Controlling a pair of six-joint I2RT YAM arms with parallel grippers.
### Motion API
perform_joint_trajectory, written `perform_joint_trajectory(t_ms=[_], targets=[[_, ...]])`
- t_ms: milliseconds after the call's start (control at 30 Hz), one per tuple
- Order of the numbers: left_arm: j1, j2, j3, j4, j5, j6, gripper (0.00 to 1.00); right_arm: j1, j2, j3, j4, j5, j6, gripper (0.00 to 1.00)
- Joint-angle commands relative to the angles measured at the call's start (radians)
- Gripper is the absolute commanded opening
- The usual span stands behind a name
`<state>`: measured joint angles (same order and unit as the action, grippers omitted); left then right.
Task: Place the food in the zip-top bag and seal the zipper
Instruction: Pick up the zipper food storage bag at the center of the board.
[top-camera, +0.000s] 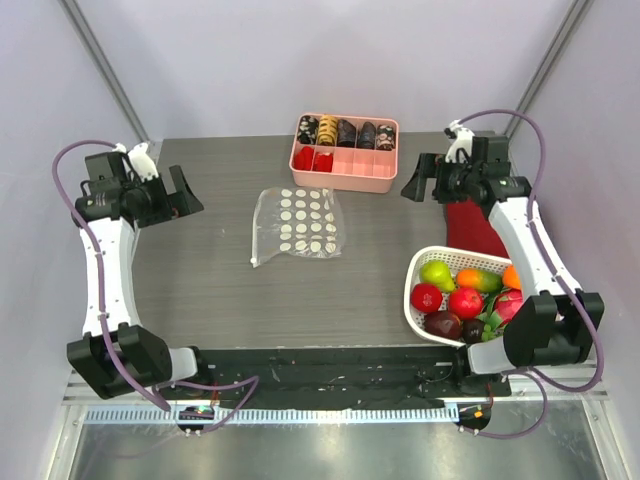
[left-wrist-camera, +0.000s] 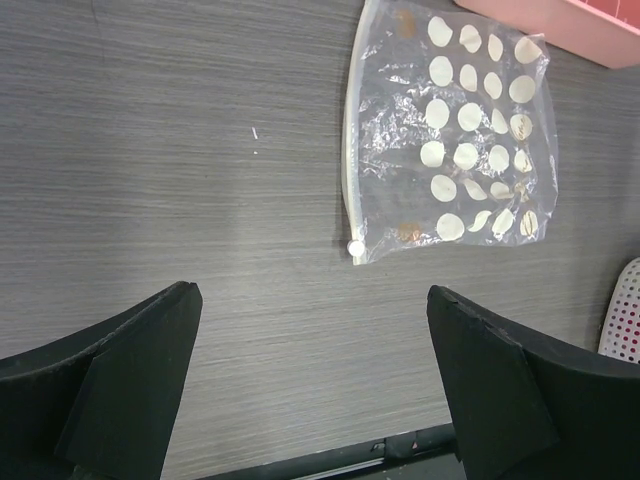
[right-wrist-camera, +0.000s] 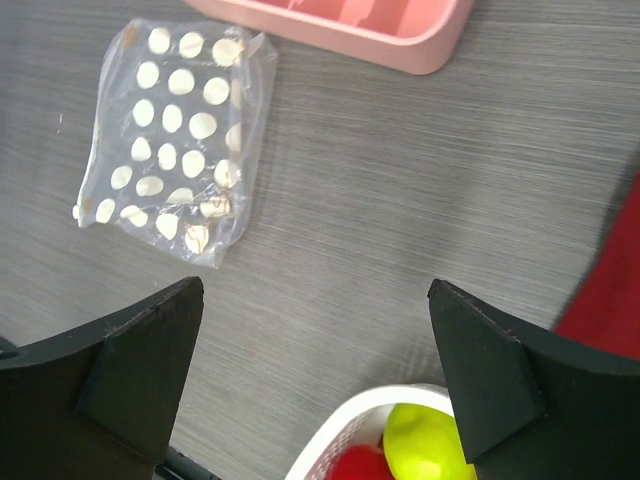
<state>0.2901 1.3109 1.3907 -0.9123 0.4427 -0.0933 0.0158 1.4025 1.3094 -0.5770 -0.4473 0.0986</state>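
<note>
The clear polka-dot zip-top bag lies flat mid-table, empty; it also shows in the left wrist view and the right wrist view. Its whitish zipper runs along the edge toward the left arm. The food sits in a white perforated basket at the right: a green pear, red apples and an orange fruit; the pear shows under the right fingers. My left gripper hovers open and empty left of the bag. My right gripper hovers open and empty behind the basket.
A pink compartment tray with dark, yellow and red rolled-up cloth items stands at the back centre, also in the right wrist view. A red cloth lies behind the basket at the right. A black rail runs along the table's near edge.
</note>
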Motion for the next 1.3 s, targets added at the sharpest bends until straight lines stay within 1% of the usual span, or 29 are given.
perform_joint_trajectory(t_ms=[0,67,100,233,400,500,633,733,867,933,1000,1033,1100,1167,1200,1267], targets=[[0.001,-0.047,0.021,0.049,0.016,-0.016,1.00,0.084,0.058,0.063,0.020,0.015,0.006,1.00],[0.003,-0.055,0.013,0.084,0.013,-0.048,1.00,0.105,0.084,0.089,0.020,0.024,0.007,1.00],[0.001,-0.056,0.007,0.098,-0.014,-0.066,1.00,0.127,0.111,0.097,0.020,0.025,0.013,1.00],[0.001,-0.076,-0.013,0.144,0.017,-0.085,1.00,0.180,0.179,0.131,0.022,0.021,0.026,1.00],[0.003,-0.130,-0.128,0.272,0.047,-0.089,1.00,0.256,0.269,0.168,0.020,0.021,0.033,1.00],[0.003,-0.163,-0.188,0.318,0.112,-0.080,1.00,0.308,0.334,0.197,0.020,0.024,0.044,1.00],[0.001,-0.196,-0.281,0.444,0.189,-0.137,1.00,0.360,0.411,0.228,0.020,0.044,0.061,1.00],[0.001,-0.170,-0.321,0.454,0.194,-0.158,1.00,0.391,0.464,0.266,0.023,0.044,0.066,0.99],[0.003,-0.084,-0.317,0.408,0.211,-0.164,1.00,0.449,0.504,0.313,0.042,0.048,0.059,0.97],[0.001,-0.037,-0.309,0.394,0.241,-0.172,1.00,0.493,0.533,0.352,0.043,0.059,0.044,0.96],[0.003,-0.012,-0.308,0.397,0.260,-0.197,1.00,0.532,0.550,0.393,0.045,0.100,0.006,0.95],[0.003,-0.001,-0.312,0.401,0.261,-0.206,1.00,0.571,0.573,0.407,0.045,0.125,-0.014,0.95],[0.001,0.008,-0.314,0.414,0.263,-0.224,1.00,0.621,0.595,0.448,0.043,0.205,-0.046,0.95],[0.001,0.010,-0.320,0.418,0.260,-0.232,1.00,0.694,0.631,0.474,0.043,0.267,-0.094,0.98],[0.001,0.008,-0.321,0.421,0.258,-0.235,1.00,0.719,0.647,0.503,0.043,0.333,-0.094,0.98],[0.003,0.001,-0.321,0.415,0.249,-0.232,1.00,0.786,0.688,0.530,0.037,0.380,-0.174,1.00]])
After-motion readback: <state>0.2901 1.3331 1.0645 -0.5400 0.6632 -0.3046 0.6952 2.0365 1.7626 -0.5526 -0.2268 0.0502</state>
